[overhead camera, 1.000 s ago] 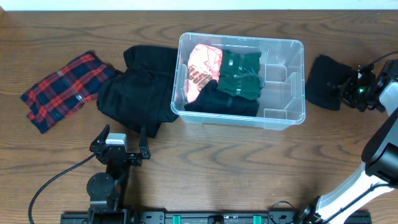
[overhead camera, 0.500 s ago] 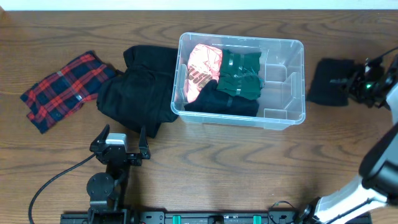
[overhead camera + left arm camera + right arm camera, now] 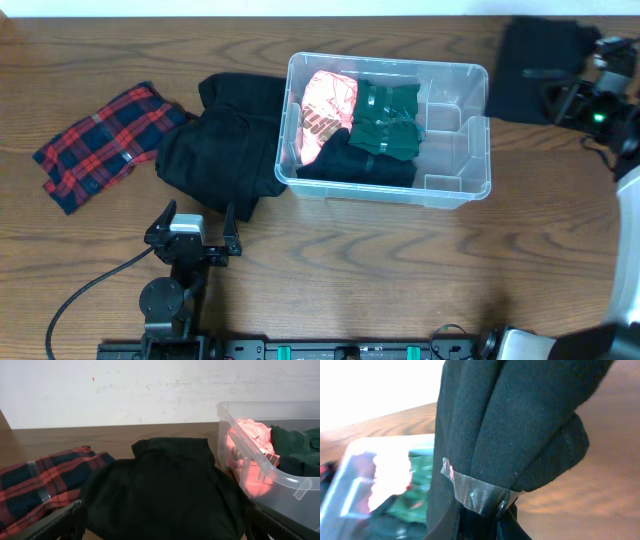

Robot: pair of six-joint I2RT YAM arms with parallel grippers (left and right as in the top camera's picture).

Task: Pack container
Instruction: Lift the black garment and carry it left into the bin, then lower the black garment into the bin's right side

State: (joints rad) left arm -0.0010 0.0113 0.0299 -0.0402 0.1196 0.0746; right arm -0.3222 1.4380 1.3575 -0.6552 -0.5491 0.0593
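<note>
Held aloft over far right corner: taped black bundle [image 3: 535, 55], clamped fast in right gripper [image 3: 562, 97]. Left gripper [image 3: 196, 224] spread wide, idle at near edge. Container [image 3: 487, 120] at table centre, right half bare. Carry across above rim; lower into bare half before releasing.

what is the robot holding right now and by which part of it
The right gripper holds the black cloth at its end wrapped with tape; the left gripper is open and empty.

Clothes [image 3: 355, 130] in container [image 3: 460, 150] (left half), garment pile [image 3: 215, 150] left, bundle [image 3: 535, 55] far right
</note>
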